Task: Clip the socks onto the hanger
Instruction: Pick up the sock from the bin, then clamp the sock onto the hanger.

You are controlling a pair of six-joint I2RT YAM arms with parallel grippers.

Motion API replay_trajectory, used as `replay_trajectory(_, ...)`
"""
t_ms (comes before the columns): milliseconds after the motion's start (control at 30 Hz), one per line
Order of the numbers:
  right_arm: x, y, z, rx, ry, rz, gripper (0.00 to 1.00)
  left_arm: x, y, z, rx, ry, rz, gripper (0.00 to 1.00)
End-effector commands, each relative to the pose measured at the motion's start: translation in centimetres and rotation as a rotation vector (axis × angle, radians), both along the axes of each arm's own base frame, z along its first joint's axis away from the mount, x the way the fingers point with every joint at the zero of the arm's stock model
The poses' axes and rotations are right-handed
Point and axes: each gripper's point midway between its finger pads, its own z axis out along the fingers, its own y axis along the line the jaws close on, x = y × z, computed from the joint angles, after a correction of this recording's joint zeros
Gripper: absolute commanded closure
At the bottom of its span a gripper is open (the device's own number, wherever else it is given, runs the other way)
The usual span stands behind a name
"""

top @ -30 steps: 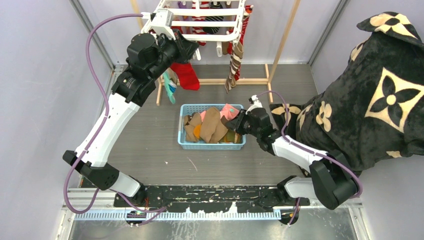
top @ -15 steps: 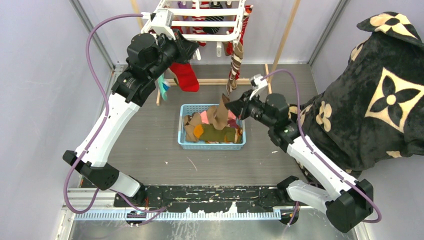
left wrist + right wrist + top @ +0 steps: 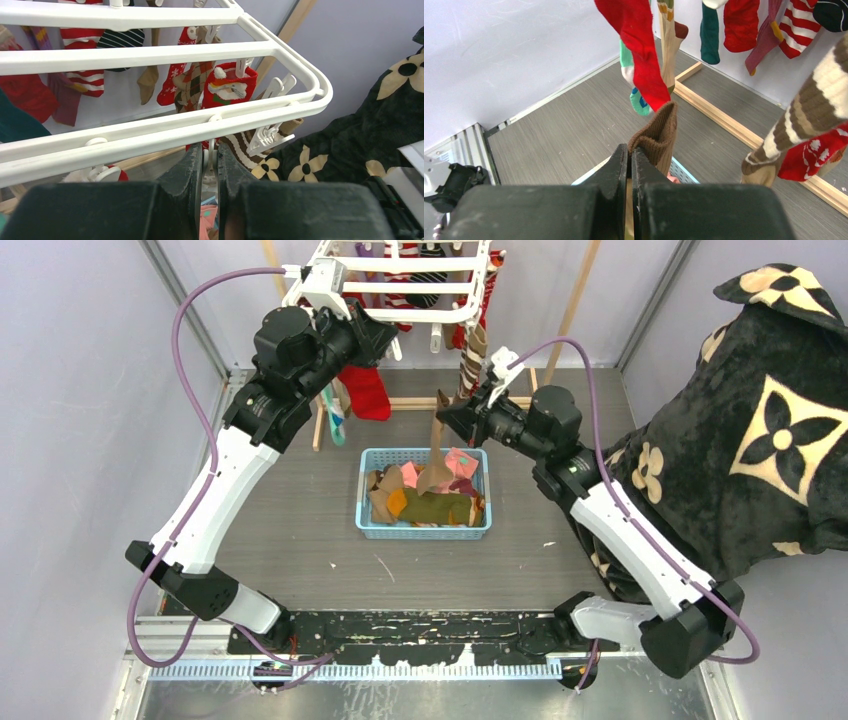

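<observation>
Looking down, I see my right gripper [image 3: 445, 422] clamping the brown sock [image 3: 436, 452], which dangles cuff-up over the basket [image 3: 424, 531], with the hanger [image 3: 400, 287] ahead-left. Left wrist: my left gripper [image 3: 210, 150] pinches a clip [image 3: 210, 166] under the hanger. Right wrist: the sock's top stands upright between closed jaws.

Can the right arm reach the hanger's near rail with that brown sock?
Probably yes: the right arm's jaws hold the brown sock above the basket, nothing visibly between it and the hanger; the striped sock hangs beside.
</observation>
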Motion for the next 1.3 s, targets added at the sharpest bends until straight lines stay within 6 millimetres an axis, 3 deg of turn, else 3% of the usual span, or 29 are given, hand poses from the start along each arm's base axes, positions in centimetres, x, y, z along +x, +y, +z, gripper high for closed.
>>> replay_trajectory(0,1.2,1.1,4.4,0.068,-0.118,-0.054,0.99,-1.4,0.6,2.6,-0.039,-0.045,-0.006,1.0)
replay_trajectory(267,3.2,3.9,5.7,0.062,-0.193,-0.16,0.99,-1.3,0.7,2.2,-0.029,-0.04,0.004,1.0)
replay_trajectory(533,3.9,5.0,7.6,0.087,-0.23,-0.187,0.99,-1.4,0.8,2.2,-0.028,-0.042,0.005,1.0)
replay_trajectory(1267,4.5,7.1,9.0,0.094,-0.238,-0.147,0.99,-1.4,0.8,2.2,-0.028,-0.046,0.006,1.0)
